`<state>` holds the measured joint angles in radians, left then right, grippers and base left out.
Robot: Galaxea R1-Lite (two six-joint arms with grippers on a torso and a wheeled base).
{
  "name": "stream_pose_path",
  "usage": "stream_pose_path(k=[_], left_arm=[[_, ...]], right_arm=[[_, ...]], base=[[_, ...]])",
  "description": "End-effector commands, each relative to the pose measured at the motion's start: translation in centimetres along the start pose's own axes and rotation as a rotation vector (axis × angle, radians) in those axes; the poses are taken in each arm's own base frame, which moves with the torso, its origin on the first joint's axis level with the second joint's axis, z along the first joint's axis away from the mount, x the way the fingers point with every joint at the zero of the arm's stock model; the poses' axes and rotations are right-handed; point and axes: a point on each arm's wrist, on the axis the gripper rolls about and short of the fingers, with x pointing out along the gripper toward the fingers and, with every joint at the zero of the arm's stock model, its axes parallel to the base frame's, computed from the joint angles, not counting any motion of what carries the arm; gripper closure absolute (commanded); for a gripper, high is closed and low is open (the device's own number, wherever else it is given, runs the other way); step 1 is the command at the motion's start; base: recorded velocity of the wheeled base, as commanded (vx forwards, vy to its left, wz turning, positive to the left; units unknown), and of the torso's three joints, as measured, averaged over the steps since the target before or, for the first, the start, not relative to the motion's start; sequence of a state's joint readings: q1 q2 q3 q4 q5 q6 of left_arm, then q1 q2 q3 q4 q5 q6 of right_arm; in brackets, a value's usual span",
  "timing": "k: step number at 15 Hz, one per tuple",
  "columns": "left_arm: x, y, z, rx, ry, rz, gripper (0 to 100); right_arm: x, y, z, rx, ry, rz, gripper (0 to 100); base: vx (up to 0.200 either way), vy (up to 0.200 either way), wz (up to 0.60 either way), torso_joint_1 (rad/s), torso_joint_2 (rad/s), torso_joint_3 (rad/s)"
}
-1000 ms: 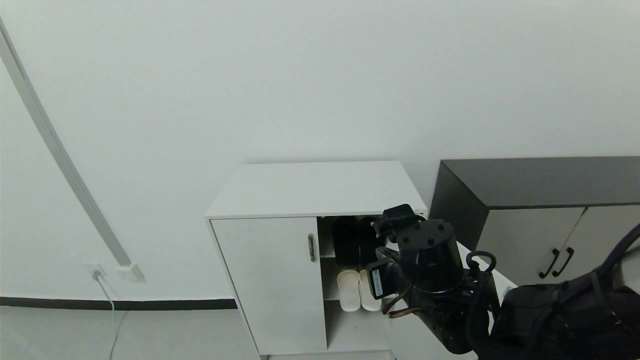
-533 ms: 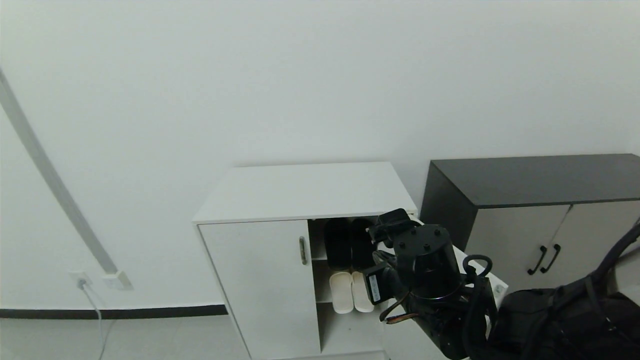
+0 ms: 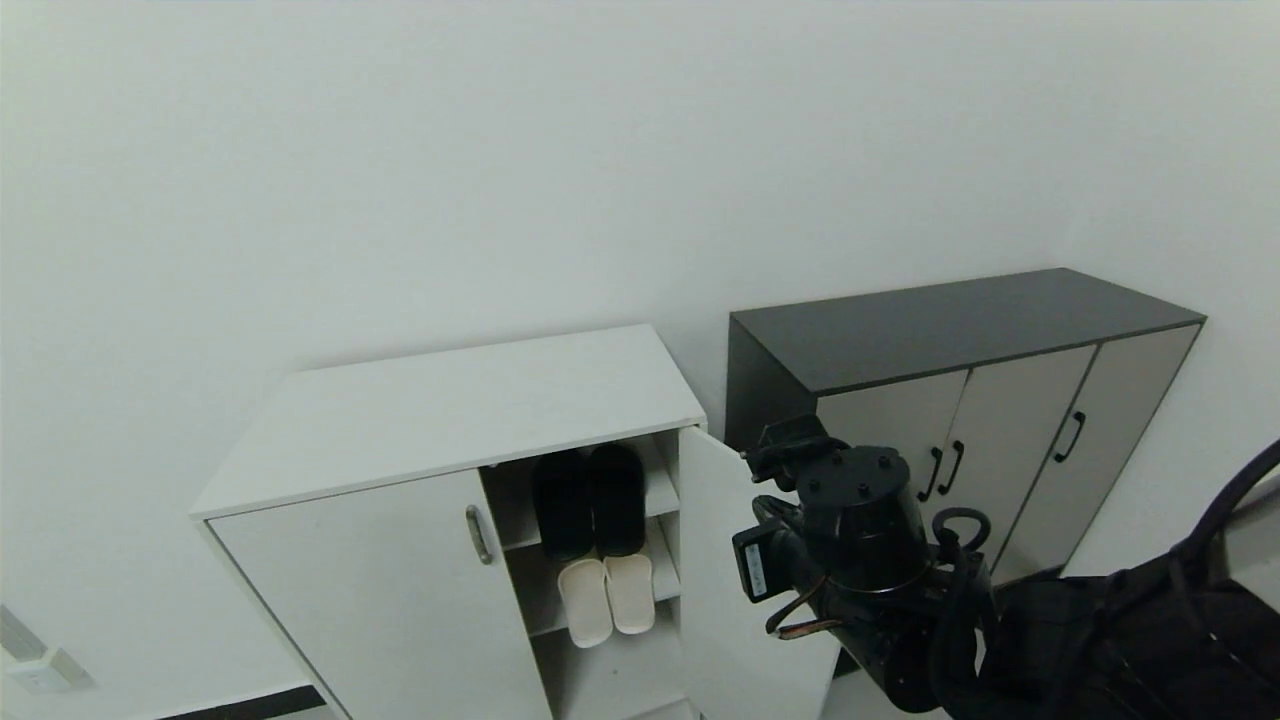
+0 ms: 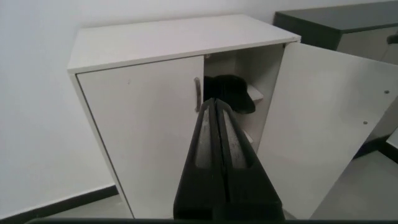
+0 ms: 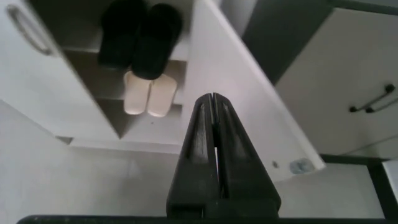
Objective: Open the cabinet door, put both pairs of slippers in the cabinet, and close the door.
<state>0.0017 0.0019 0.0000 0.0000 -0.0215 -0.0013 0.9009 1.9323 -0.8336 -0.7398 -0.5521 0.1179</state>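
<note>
"What was the largest thing there?"

"The white cabinet (image 3: 450,410), in the lower left of the head view. Its left door (image 3: 380,600) was shut. Its right door (image 3: 745,610) stood swung open at lower centre. A dark cabinet (image 3: 950,330) stood just beside it, right of centre, with its doors shut."

"And the slippers?"

"Both pairs sat inside the open right half. The black slippers (image 3: 590,495) lay side by side on the upper shelf, and the white slippers (image 3: 605,595) lay on the shelf below them."

"The grippers?"

"The left gripper (image 4: 214,101) was clenched on nothing and pointed at the cabinet front near the shut door's handle (image 3: 479,535). The right gripper (image 5: 213,96) was also clenched and empty, in front of the open door. I couldn't tell whether it touched the panel."
</note>
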Motion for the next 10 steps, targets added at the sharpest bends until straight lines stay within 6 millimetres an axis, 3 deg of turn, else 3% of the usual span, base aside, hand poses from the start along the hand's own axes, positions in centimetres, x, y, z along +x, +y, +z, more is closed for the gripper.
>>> stream_pose_path(k=[1, 3, 9, 10], left_arm=[[0.0, 0.0, 0.0, 0.0, 0.0, 0.0, 100], [0.0, 0.0, 0.0, 0.0, 0.0, 0.0, 100], [0.0, 0.0, 0.0, 0.0, 0.0, 0.0, 100], [0.0, 0.0, 0.0, 0.0, 0.0, 0.0, 100]], right_arm=[[0.04, 0.0, -0.08, -0.001, 0.003, -0.001, 100], [0.04, -0.01, -0.12, -0.002, 0.004, -0.001, 100], [0.28, 0.05, -0.33, -0.009, 0.004, -0.002, 100], [0.31, 0.07, -0.37, -0.01, 0.005, -0.003, 100]], base=[[0.0, 0.0, 0.0, 0.0, 0.0, 0.0], [0.0, 0.0, 0.0, 0.0, 0.0, 0.0], [-0.2, 0.0, 0.0, 0.006, 0.01, 0.002], [0.0, 0.0, 0.0, 0.0, 0.0, 0.0]])
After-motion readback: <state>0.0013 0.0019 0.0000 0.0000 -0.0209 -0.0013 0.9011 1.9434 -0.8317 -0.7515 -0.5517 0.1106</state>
